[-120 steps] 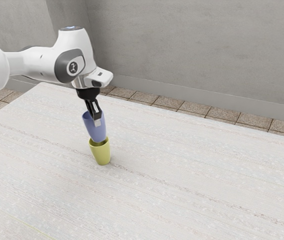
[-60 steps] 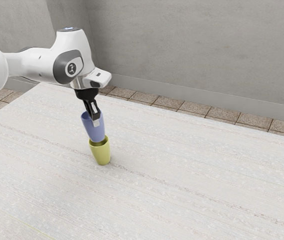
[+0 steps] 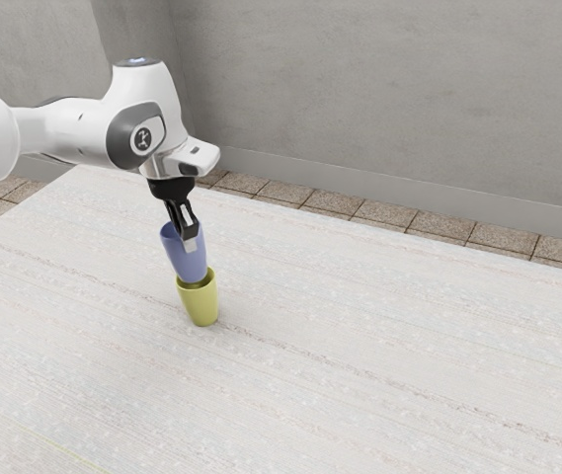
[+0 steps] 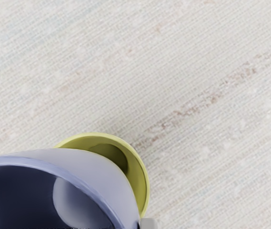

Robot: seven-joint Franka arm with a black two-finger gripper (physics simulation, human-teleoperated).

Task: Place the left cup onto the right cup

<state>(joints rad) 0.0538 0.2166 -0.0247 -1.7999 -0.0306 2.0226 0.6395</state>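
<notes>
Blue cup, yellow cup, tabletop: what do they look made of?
Blue cup: looks like matte plastic, uniform colour, no glare. Yellow cup: likely the same, smooth plain wall. Tabletop: pale, fine streaked grain, maybe whitewashed wood or laminate; unclear.

Two cups, one arm, one table.
Cups: two in all; one blue cup and one yellow cup; no two alike in colour; arm: one, white, bearing one black gripper with two fingers; table: one, pale and streaked; beyond it one strip of tiled floor and two grey walls; the tiles are too many and too cut off to count.
</notes>
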